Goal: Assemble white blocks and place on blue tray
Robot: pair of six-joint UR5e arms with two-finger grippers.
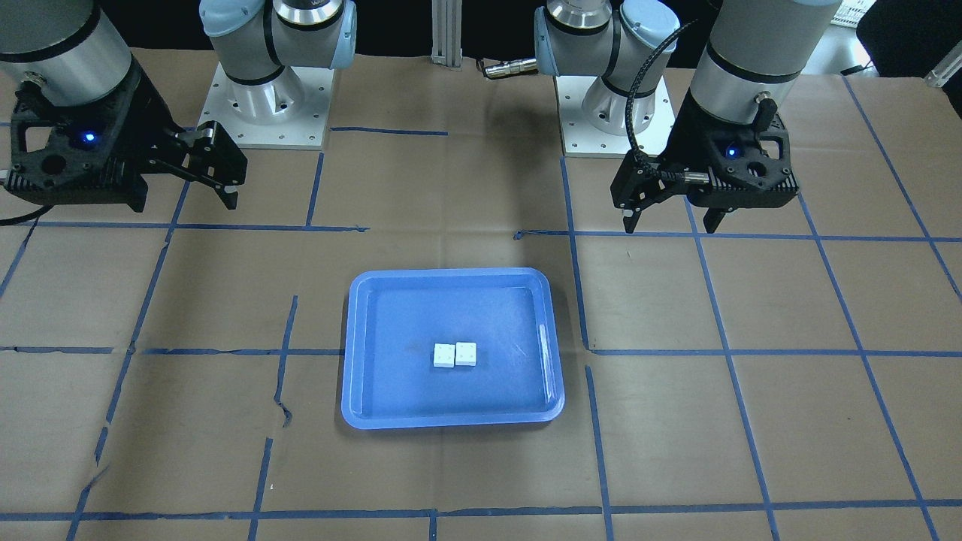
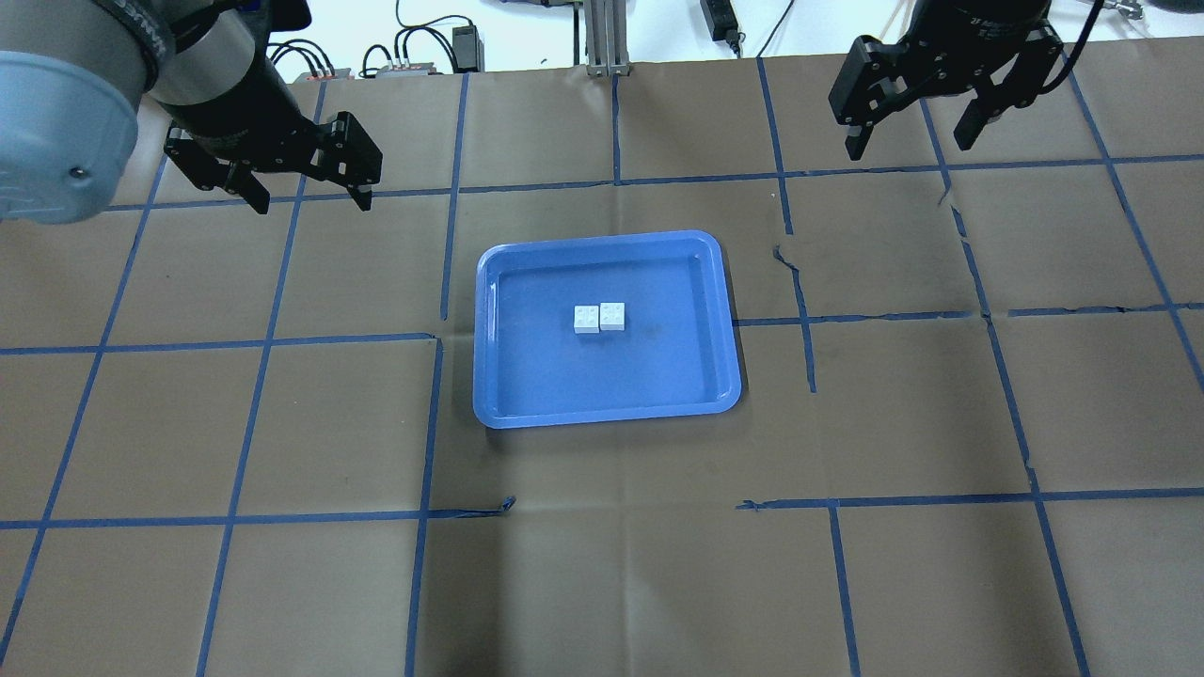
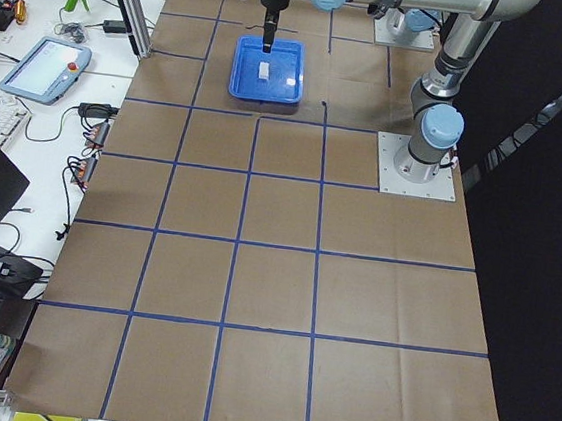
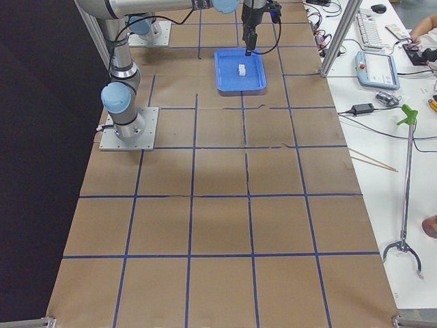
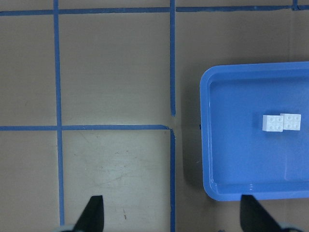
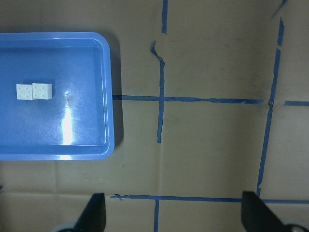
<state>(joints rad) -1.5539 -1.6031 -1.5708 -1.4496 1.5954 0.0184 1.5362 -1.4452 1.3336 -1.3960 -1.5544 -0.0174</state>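
Observation:
The blue tray (image 2: 564, 376) lies at the table's middle. Two white blocks (image 2: 587, 320) (image 2: 613, 315) lie side by side on its floor, studs up, edges touching. I cannot tell whether they are joined. They also show in the front view (image 1: 445, 355) (image 1: 466, 353), the left wrist view (image 5: 273, 123) and the right wrist view (image 6: 23, 92). My left gripper (image 2: 306, 193) (image 1: 669, 224) is open and empty, raised above the table, off the tray's left side. My right gripper (image 2: 917, 136) (image 1: 188, 197) is open and empty, raised off the tray's right side.
Brown paper with a blue tape grid covers the table (image 2: 282, 423). The arm bases (image 1: 263, 105) (image 1: 609, 113) stand on the robot's side. Cables, a pendant and tools lie on side benches (image 3: 45, 65) (image 4: 382, 68) beyond the table's far edge.

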